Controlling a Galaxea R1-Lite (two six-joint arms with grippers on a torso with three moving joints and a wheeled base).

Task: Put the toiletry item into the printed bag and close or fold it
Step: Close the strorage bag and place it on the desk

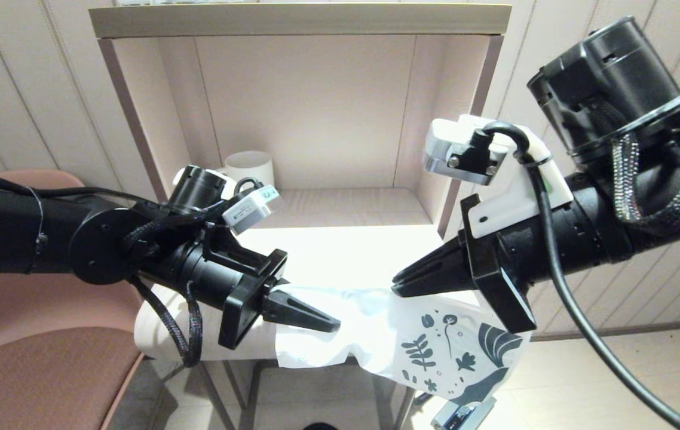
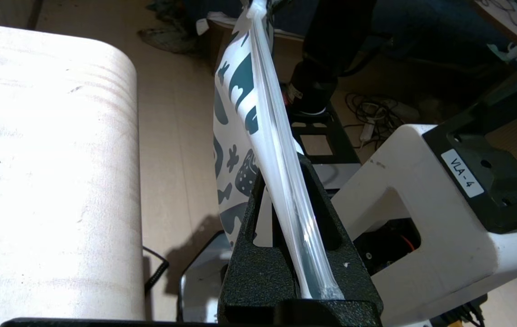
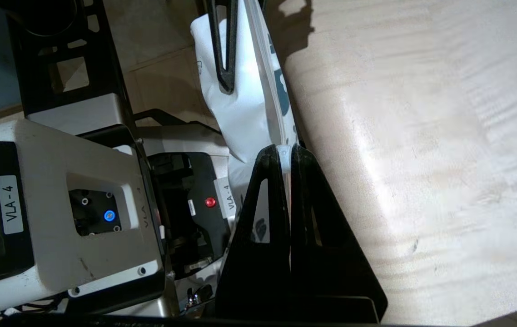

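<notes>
Lower centre of the head view: left claw [image 1: 331, 325] and right claw [image 1: 397, 288] both clamp the limp, slippery white translucent leaf-printed plastic bag [image 1: 435, 349]; grip its stiffer zip-strip edge [image 2: 285, 181].

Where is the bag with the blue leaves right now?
The printed bag hangs off the table's front edge in the head view, pinched between the left tool and right tool.

The head camera is looking down at the pale wooden desk [image 1: 340, 257] from above; both wrist cameras are peering close along their jaws, sharing the white blue-printed plastic bag [image 2: 240, 131].
</notes>
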